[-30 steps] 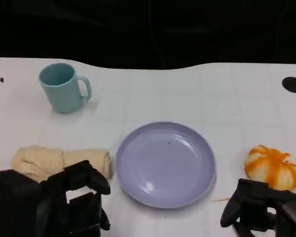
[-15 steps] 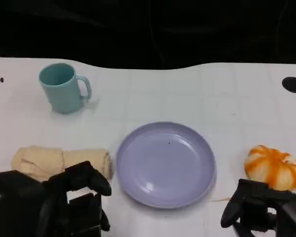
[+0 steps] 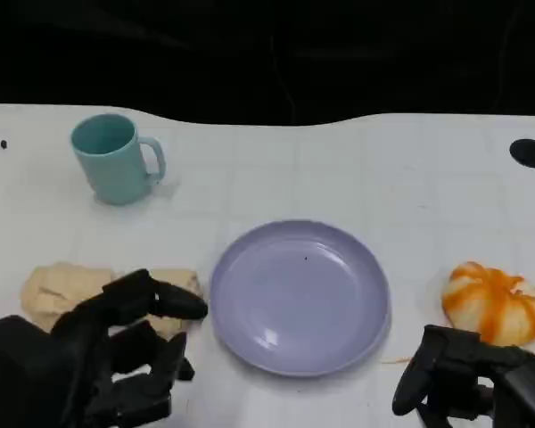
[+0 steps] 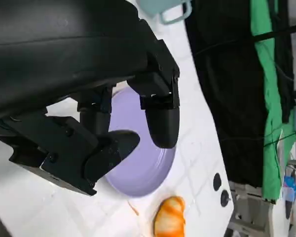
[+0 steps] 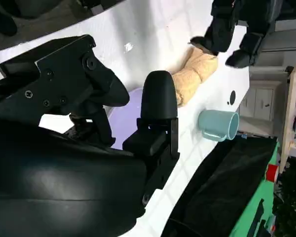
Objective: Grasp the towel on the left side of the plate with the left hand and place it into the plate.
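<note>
towel (image 3: 67, 290) lies just left of plate (image 3: 299, 297); your left hand (image 3: 98, 361) hovers over its near edge, fingers spread, holding nothing, poised for grasp.

You see a teal mug (image 3: 114, 158) standing upright on the white table (image 3: 357, 169), far left, handle to the right. Near the right edge lies an orange-and-white pumpkin-shaped object (image 3: 494, 301); a black round hole (image 3: 530, 152) marks the table beyond it.

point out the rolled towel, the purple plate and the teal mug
rolled beige towel (image 3: 58, 287), head view, bare left end.
round purple plate (image 3: 250, 259), head view, left inner wall.
teal mug (image 3: 116, 174), head view, outer side wall.
</note>
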Robot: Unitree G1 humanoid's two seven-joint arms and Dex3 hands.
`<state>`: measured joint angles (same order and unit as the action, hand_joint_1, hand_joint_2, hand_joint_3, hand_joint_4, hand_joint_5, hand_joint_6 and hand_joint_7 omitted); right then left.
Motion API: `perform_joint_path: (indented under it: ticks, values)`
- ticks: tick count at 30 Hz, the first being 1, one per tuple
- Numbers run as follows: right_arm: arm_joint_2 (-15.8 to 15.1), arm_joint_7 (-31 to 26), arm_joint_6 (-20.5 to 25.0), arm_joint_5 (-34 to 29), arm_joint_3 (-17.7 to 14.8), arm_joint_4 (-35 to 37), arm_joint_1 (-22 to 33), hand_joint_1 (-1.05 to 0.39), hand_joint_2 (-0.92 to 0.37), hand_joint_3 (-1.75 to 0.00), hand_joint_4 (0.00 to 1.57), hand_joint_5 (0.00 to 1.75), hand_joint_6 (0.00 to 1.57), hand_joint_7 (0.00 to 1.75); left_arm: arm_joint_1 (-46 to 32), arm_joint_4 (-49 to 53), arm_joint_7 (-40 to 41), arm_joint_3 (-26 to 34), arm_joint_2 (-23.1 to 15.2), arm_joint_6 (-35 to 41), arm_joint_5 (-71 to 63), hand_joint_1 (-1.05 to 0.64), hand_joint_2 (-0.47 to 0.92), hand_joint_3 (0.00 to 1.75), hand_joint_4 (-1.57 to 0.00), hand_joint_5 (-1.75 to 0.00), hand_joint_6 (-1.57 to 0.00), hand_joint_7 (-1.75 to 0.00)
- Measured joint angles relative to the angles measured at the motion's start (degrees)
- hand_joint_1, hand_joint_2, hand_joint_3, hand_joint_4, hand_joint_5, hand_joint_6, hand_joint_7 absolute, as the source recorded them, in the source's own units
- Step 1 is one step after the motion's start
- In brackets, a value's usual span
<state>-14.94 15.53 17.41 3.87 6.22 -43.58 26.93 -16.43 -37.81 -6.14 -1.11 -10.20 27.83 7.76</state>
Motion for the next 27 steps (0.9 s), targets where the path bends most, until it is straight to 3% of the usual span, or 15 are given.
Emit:
perform_joint_path:
  ticks: [4,8,15,18,22,27]
  values:
    - [0.0,0.0,-0.1,-0.1,0.0,0.0,0.1,0.07,-0.56,-1.2,0.74,1.75,0.61,1.51,2.1,-0.3,-2.6,-0.5,-5.0,-4.9,-4.8,-0.21,0.9,0.3,-0.49,-1.14,-0.49,-0.57]
    - [0.0,-0.1,-0.2,-0.2,0.0,0.0,0.1,0.07,-0.55,-1.21,0.75,1.75,0.61,1.51,5.5,-0.3,-3.6,-1.0,-9.2,-8.5,-11.0,-0.25,0.92,0.17,-0.46,-0.95,-0.46,-0.44]
    - [0.0,-0.1,-1.0,-0.2,-0.1,0.0,0.2,0.08,-0.55,-1.22,0.76,1.75,0.61,1.52,10.5,1.0,-5.2,-4.8,-15.7,-9.6,-25.2,-0.38,0.92,0.08,-0.45,-0.68,-0.48,-0.17]
    - [0.0,-0.1,-1.0,-0.2,-0.1,0.0,0.3,0.08,-0.54,-1.22,0.76,1.75,0.61,1.52,12.0,1.8,-6.8,-6.5,-18.2,-9.8,-31.3,-0.42,0.92,0.04,-0.49,-0.44,-0.5,-0.06]
    - [0.0,-0.1,-1.0,-0.3,-0.2,-0.1,0.5,0.08,-0.54,-1.22,0.76,1.75,0.61,1.51,14.6,3.6,-9.9,-10.2,-21.6,-9.7,-41.6,-0.47,0.92,0.02,-0.48,-0.3,-0.47,-0.01]
    - [0.0,-0.2,-0.8,-0.4,-0.2,-0.5,0.9,0.08,-0.54,-1.21,0.75,1.75,0.61,1.51,18.0,7.0,-14.2,-14.1,-22.3,-8.8,-51.8,-0.54,0.92,0.01,-0.46,-0.23,-0.42,0.0]
